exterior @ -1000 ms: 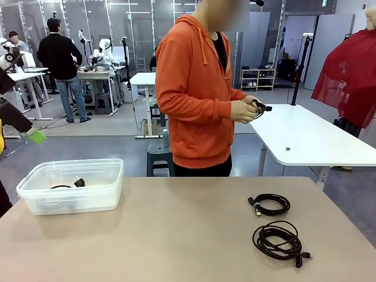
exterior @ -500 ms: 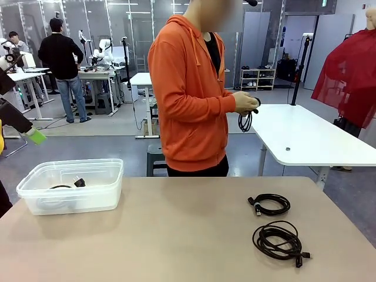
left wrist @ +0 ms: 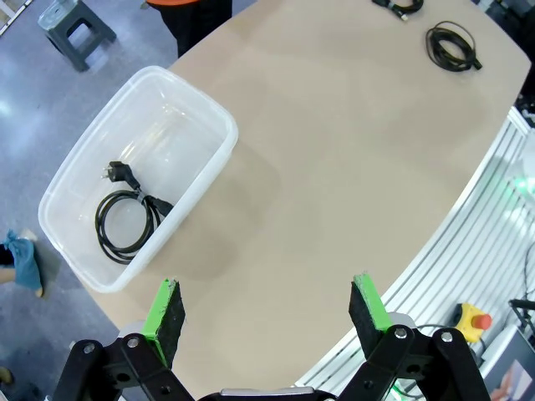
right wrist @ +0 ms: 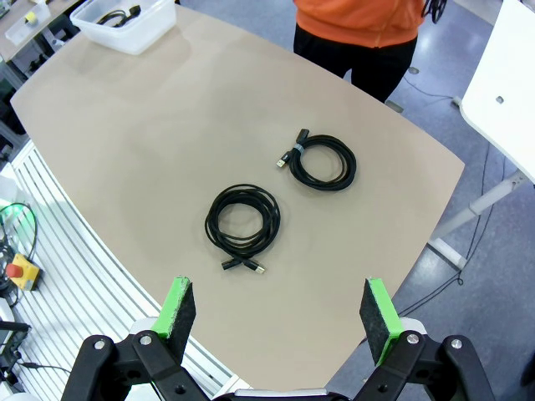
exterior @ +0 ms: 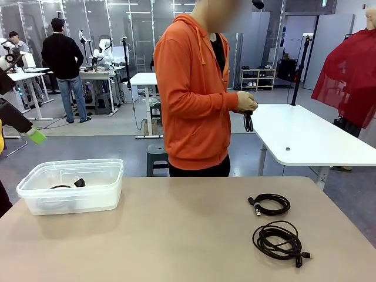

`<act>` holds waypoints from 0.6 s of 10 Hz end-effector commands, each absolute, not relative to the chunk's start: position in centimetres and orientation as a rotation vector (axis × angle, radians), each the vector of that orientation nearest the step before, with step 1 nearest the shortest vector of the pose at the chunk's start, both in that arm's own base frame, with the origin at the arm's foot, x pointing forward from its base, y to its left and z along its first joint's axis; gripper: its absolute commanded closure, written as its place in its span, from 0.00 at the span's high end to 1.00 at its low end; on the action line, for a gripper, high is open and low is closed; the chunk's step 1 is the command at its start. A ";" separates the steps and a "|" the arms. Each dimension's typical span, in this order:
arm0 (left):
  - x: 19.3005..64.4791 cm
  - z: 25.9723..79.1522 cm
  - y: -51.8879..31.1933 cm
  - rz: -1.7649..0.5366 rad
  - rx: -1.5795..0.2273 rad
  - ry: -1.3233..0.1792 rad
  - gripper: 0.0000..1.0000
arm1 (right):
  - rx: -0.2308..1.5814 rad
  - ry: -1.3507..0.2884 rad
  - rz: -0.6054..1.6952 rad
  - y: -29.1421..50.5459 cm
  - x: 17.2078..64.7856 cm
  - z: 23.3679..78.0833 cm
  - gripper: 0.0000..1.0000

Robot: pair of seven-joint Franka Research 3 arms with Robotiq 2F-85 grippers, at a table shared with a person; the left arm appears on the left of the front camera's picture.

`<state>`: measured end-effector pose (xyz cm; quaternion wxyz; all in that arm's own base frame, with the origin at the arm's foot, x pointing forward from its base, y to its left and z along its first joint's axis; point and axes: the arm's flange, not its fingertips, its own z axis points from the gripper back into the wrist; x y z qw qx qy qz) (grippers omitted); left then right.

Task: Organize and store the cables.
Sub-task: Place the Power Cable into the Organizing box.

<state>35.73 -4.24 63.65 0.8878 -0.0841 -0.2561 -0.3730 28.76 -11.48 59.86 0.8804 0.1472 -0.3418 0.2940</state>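
Left gripper (left wrist: pixel 266 311): jaws released and spread wide, nothing between the green pads. It hangs high above the tan table (exterior: pixel 176 235), looking down on it.

Right gripper (right wrist: pixel 276 307): jaws likewise released and empty, poised above the table's near edge.

Cables, four counted:
- One cable (left wrist: pixel 125 221) lies coiled inside the clear plastic bin (left wrist: pixel 209 180), its plug end toward the bin's middle. In the front view the bin stands at about 9 o'clock on the table, close to the left edge.
- A smaller coil (exterior: pixel 271 204), bound with a pale tie, lies flat on the table at about 3 o'clock.
- A larger, looser coil (exterior: pixel 281 239) lies just beside it toward 5 o'clock, nearer the robot's edge. The two coils are apart and not touching. Both are well apart from the bin, with bare tabletop between.
- A fourth cable (exterior: pixel 248 120) hangs from the person's hands (exterior: pixel 245 104), held at waist height and off the table.

The person in the orange hoodie (exterior: pixel 197 100) stands at 12 o'clock beyond the far edge, turned toward 3 o'clock.

Neither gripper touches any cable or the bin.
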 end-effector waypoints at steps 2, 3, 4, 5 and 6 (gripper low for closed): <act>35.4 63.5 -4.2 -0.769 -0.180 -0.533 1.00 | 0.309 -0.719 0.616 -11.4 28.7 59.8 1.00; 35.4 63.5 -4.2 -0.769 -0.180 -0.533 1.00 | 0.309 -0.719 0.616 -11.4 28.7 59.8 1.00; 35.4 63.5 -4.2 -0.769 -0.180 -0.533 1.00 | 0.309 -0.719 0.616 -11.4 28.7 59.8 1.00; 35.4 63.5 -4.2 -0.769 -0.180 -0.533 1.00 | 0.309 -0.719 0.616 -11.4 28.7 59.8 1.00; 35.4 63.5 -4.2 -0.769 -0.180 -0.533 1.00 | 0.309 -0.719 0.616 -11.4 28.7 59.8 1.00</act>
